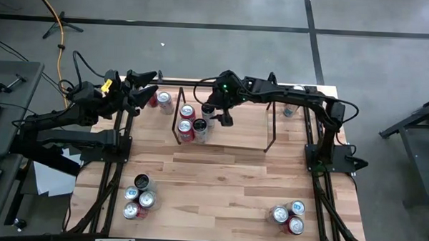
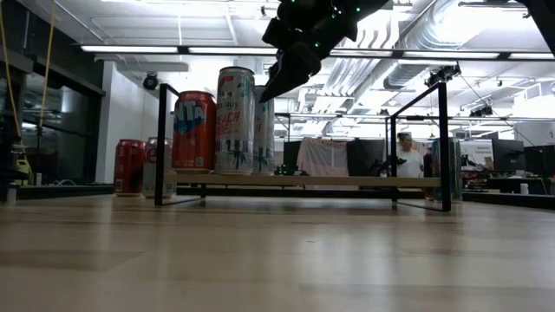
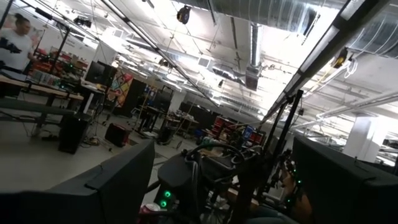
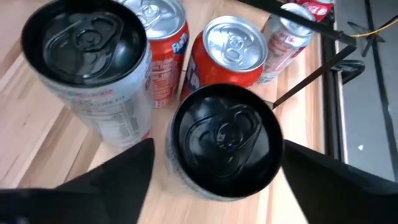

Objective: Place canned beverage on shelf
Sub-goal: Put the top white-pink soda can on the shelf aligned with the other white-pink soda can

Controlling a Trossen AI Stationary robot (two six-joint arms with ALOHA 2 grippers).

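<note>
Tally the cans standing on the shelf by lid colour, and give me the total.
Black-lidded cans: 2
Silver-lidded cans: 2
Total on the shelf: 4

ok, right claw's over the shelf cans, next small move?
Probably close the right claw. Its fingers stand apart either side of the black-topped can, which appears already upright on the shelf among the other cans. The left claw waits at the table's back-left.
</note>
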